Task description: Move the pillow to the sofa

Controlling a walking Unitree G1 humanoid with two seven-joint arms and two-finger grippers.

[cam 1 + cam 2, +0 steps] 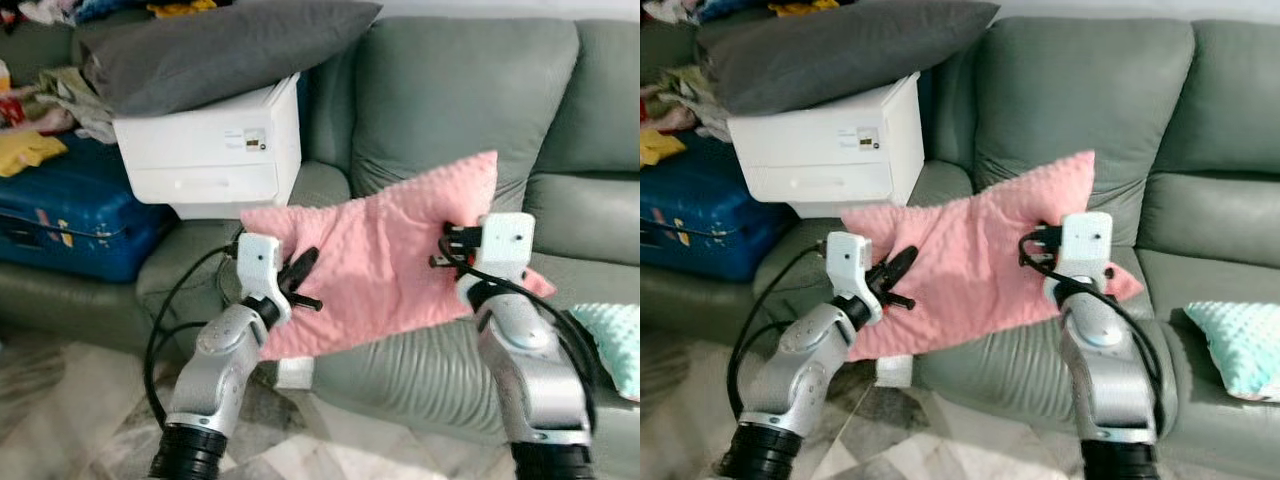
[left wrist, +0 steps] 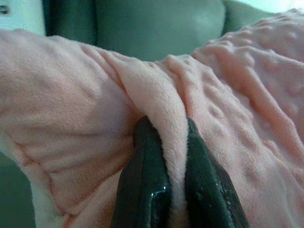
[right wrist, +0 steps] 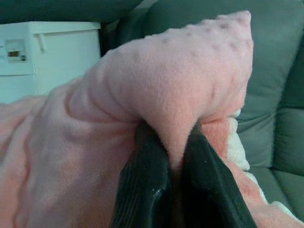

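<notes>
Stretching across most of the frame is the grey-green leather sofa (image 1: 450, 90), its back cushions filling the upper right and its seat running along the lower right. Against its armrest in the upper left of the frame sits a white printer (image 1: 210, 150) with a dark grey pillow (image 1: 220, 45) lying on top, and left of that, at the middle left edge, a blue suitcase (image 1: 70, 225) with loose clothes (image 1: 45, 110) heaped above it. At the centre of the frame hangs the pink pillow (image 1: 375, 255), dimpled on its face, held up between my two arms in front of the sofa seat, with one corner pointing up toward the back cushion and its lower edge just over the seat's front edge. My left gripper (image 2: 173, 166) is clamped on a fold of the pink plush at the pillow's left side; in the left wrist view the fabric is pinched tight between my two black fingers (image 2: 145, 175). My right gripper (image 3: 175, 166) is likewise closed on a bunched ridge of the pillow at its right side, the plush bulging up over my fingers (image 3: 142, 180) in the right wrist view. At the right edge of the frame, on the sofa seat, lies a small teal dimpled cushion (image 1: 1240, 345), well apart from the pink one.
</notes>
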